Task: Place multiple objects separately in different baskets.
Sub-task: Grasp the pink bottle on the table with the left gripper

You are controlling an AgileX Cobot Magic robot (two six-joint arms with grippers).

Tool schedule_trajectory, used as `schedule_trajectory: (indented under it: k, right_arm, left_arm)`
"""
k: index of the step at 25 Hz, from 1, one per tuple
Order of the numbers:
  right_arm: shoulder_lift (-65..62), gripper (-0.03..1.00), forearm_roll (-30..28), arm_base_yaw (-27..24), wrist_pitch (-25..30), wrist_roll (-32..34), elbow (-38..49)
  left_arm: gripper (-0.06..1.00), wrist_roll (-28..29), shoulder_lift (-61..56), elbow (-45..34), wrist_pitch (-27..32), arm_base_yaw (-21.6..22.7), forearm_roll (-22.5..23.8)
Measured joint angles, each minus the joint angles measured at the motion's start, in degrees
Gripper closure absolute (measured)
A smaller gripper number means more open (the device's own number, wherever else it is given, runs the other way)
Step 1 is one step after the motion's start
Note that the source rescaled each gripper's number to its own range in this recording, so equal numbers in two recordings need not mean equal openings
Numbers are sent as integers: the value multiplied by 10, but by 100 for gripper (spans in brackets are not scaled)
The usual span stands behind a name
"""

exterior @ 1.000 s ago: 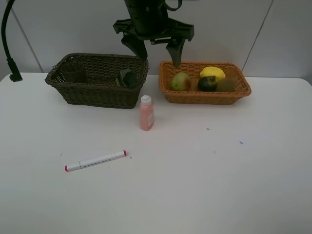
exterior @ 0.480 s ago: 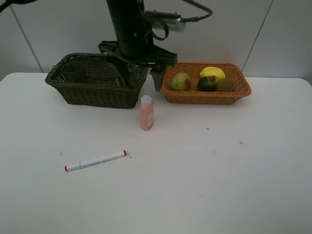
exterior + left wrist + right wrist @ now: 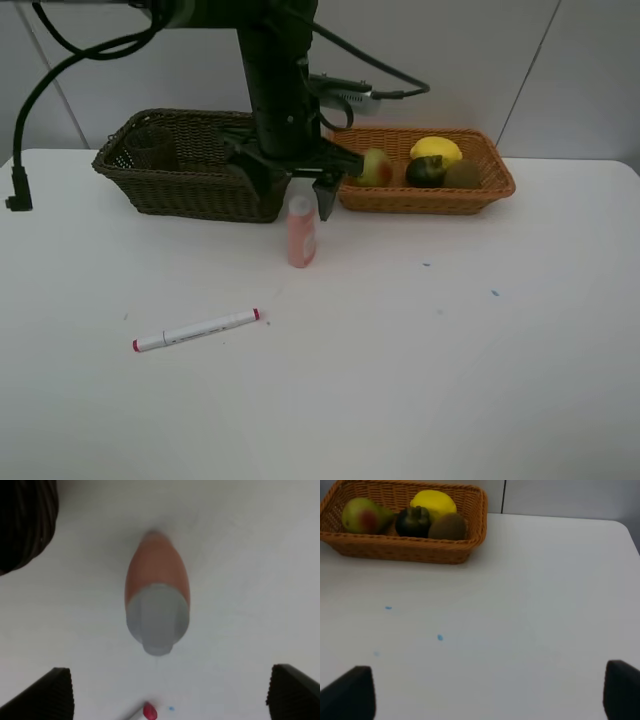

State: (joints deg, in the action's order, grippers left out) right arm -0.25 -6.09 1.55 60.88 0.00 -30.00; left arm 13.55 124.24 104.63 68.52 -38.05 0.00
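Observation:
The pink bottle (image 3: 301, 234) stands upright on the table in front of the gap between the two baskets. My left gripper (image 3: 293, 197) hangs open just above it, one finger on each side of the cap. In the left wrist view the bottle (image 3: 157, 592) sits between the wide-open fingertips (image 3: 50, 692), untouched. The white red-capped marker (image 3: 197, 329) lies nearer the front left. The orange basket (image 3: 420, 198) holds the mango (image 3: 375, 167), lemon (image 3: 436, 150), mangosteen (image 3: 424, 171) and kiwi (image 3: 462, 175). The dark basket (image 3: 185, 190) holds the brownish cup (image 3: 150, 147). My right gripper (image 3: 485, 692) is open over bare table.
The left arm's black body crosses the dark basket's right end and hides what lies there. A black cable (image 3: 20, 170) hangs at the far left. The right wrist view shows the orange basket (image 3: 405, 550) and small blue specks (image 3: 439, 637) on the white table.
The left arm has swung left and come down from above the baskets to just over the pink bottle, gripper open throughout. Nothing on the table has moved.

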Motion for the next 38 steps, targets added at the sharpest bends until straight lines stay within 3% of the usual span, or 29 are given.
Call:
schedule_trajectory:
  k: [21, 24, 28, 38]
  right_arm:
    - [0, -3, 0, 0, 0, 0, 0]
    - [0, -3, 0, 0, 0, 0, 0]
    - [0, -3, 0, 0, 0, 0, 0]
    - [0, -3, 0, 0, 0, 0, 0]
  left_arm:
    - [-4, 0, 73, -2, -91, 0, 9]
    - [10, 1, 74, -2, -90, 2, 11]
    - [56, 9, 74, -2, -81, 4, 13]
    - [55, 13, 74, -2, -69, 7, 14]
